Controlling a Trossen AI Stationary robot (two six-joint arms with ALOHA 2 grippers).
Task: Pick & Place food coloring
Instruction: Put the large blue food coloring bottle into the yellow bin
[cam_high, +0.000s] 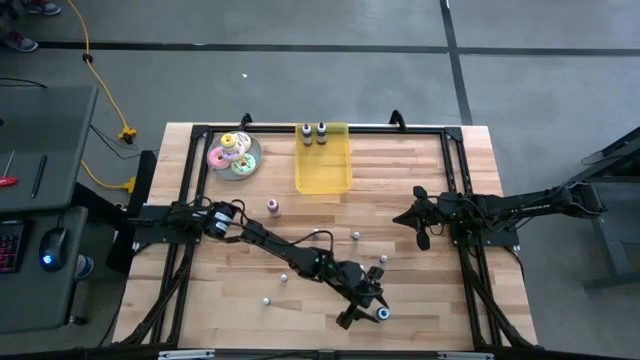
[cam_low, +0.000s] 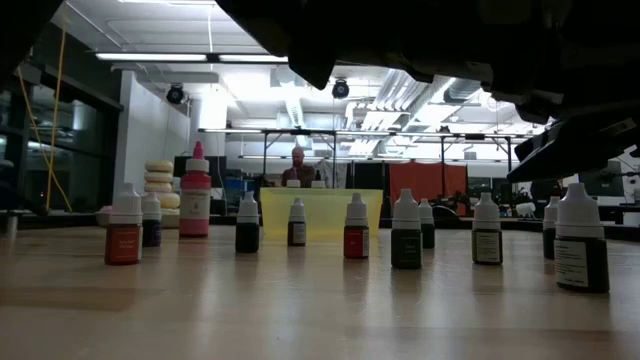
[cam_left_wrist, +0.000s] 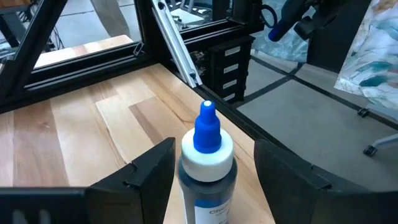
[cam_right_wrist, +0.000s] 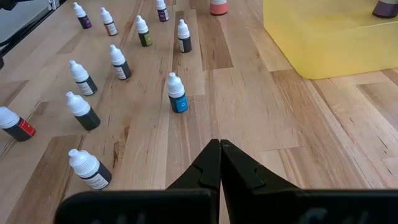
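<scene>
Straddling a blue-nozzled, white-collared bottle (cam_left_wrist: 207, 163) — left gripper (cam_left_wrist: 214, 171), wood-grain table (cam_left_wrist: 81, 124).

Legible text: none. Blue-capped food coloring bottle (cam_left_wrist: 207, 163), standing between the fingers of the left claw (cam_left_wrist: 211, 180), is showing a label with print cut off at the frame edge, unreadable. Small bottles (cam_right_wrist: 177, 93) ahead of the right claw (cam_right_wrist: 219, 163) are carrying labels too small to read.

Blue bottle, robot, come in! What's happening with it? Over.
Left gripper jaws open around blue-capped bottle, near table's front edge, not gripped yet. Right gripper shut, waiting at right side. Two bottles in yellow tray. Nothing in the way.
</scene>
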